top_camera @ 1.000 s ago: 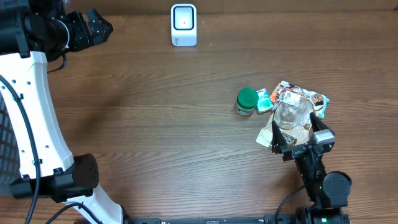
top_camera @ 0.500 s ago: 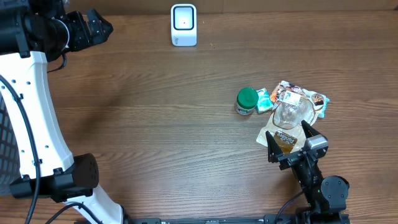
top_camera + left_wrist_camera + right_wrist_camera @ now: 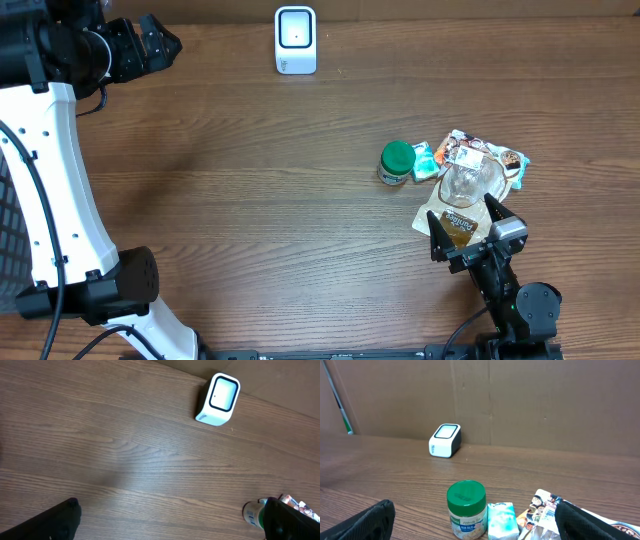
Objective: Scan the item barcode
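The white barcode scanner stands at the far edge of the table, also in the left wrist view and in the right wrist view. The items lie in a cluster at the right: a green-lidded jar, a small teal box and crumpled snack bags. My right gripper is open just in front of the bags, facing the jar, and holds nothing. My left gripper is open and empty at the far left.
The left arm's white link runs down the table's left side. A brown cardboard wall stands behind the scanner. Bare wood tabletop lies between the scanner and the item cluster.
The right gripper drew back a little toward the near edge and left, off the snack bags, then stayed still. The left arm has not moved.
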You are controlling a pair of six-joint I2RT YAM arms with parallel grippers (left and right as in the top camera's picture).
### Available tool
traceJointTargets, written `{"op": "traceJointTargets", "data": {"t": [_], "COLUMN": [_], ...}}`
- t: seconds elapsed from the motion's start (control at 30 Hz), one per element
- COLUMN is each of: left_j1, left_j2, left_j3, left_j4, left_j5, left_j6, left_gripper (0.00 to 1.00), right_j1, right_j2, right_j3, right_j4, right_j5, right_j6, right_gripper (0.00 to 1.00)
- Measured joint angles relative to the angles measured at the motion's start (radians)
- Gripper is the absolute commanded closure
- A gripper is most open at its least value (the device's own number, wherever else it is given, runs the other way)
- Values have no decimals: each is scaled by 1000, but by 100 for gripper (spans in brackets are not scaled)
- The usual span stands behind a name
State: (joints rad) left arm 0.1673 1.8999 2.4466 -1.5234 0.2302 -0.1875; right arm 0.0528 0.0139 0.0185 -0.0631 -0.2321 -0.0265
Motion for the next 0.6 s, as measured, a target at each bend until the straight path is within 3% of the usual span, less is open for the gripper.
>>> {"op": "traceJointTargets", "data": {"t": [0.17, 0.37, 0.5, 0.6], "left_j1": [-45, -169, -179, -179], "left_j2": [-86, -468, -760, -986], "left_j3": [-97, -419, -745, -1081], "left_j4": [10, 93, 415, 785], "left_j5": [-4, -71, -127, -145], "left_j6": [0, 29, 54, 117], "left_gripper": [0, 0, 0, 0], "right_j1": [0, 0, 0, 0], "right_j2": [0, 0, -2, -2], "right_j3": [0, 0, 0, 0], "right_j4": [-1, -2, -1, -1], "right_j5": [0, 0, 0, 0], "right_j6": [1, 0, 1, 0], "right_gripper": [0, 0, 0, 0]}}
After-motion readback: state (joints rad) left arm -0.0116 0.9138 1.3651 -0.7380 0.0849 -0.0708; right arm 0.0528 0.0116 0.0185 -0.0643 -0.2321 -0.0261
